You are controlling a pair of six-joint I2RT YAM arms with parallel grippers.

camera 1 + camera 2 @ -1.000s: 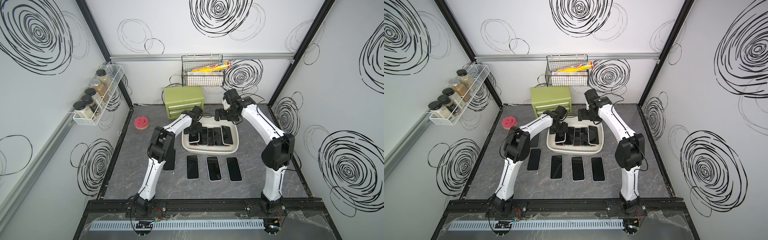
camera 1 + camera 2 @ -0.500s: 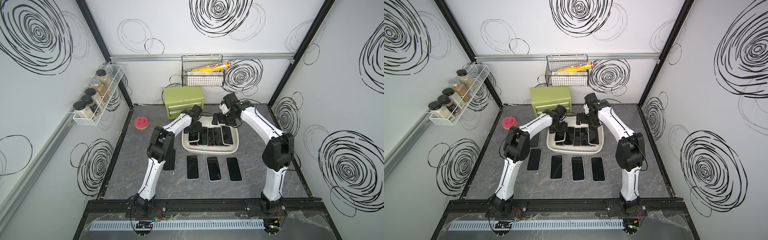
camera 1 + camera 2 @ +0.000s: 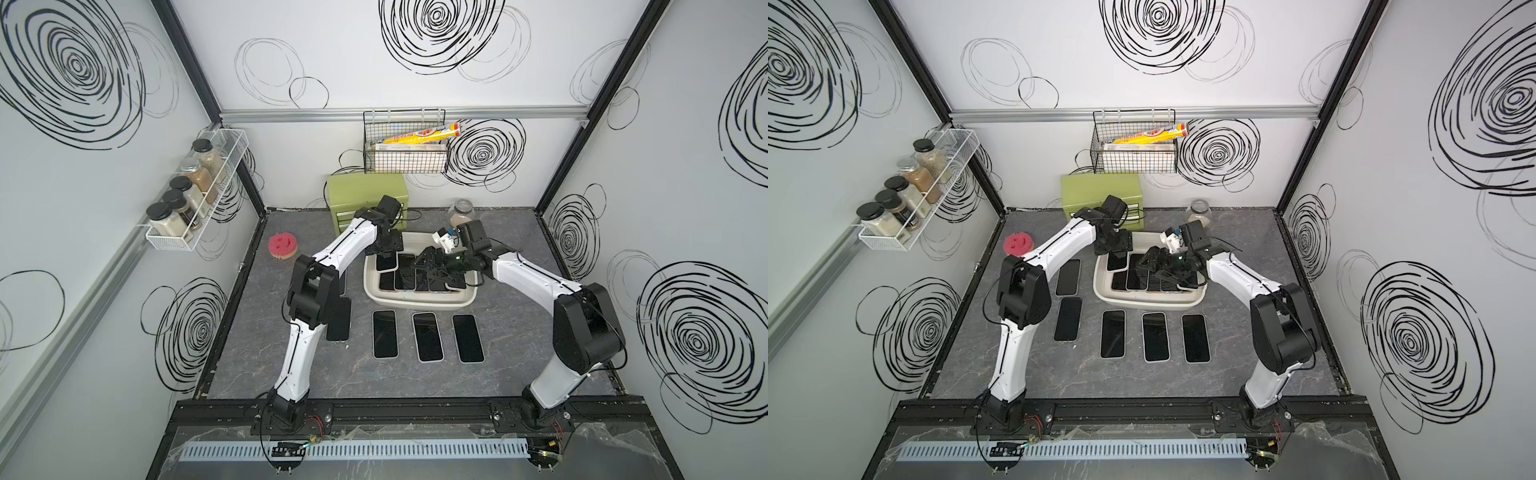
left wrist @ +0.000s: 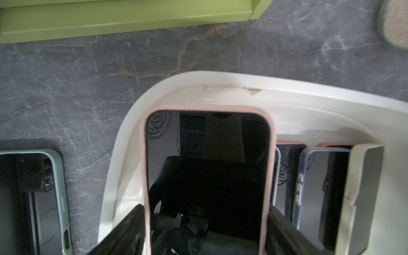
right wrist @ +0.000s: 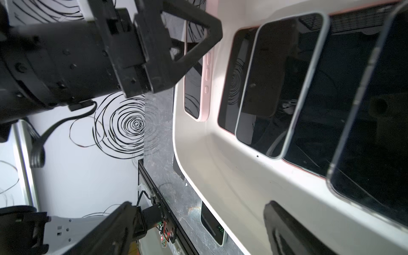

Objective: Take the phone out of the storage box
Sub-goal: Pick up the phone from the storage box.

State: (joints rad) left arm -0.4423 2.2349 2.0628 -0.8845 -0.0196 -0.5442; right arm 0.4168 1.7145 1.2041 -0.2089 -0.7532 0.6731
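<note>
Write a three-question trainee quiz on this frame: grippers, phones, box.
1. True or false: the right gripper is shut on a phone.
2. What colour is the case on the phone in the left gripper? A blue, B pink, C green.
3. How many phones lie on the table outside the storage box?

Key:
1. False. Its jaws are open with nothing between them.
2. B.
3. Five: three in front of the box and two beside the left arm.
</note>
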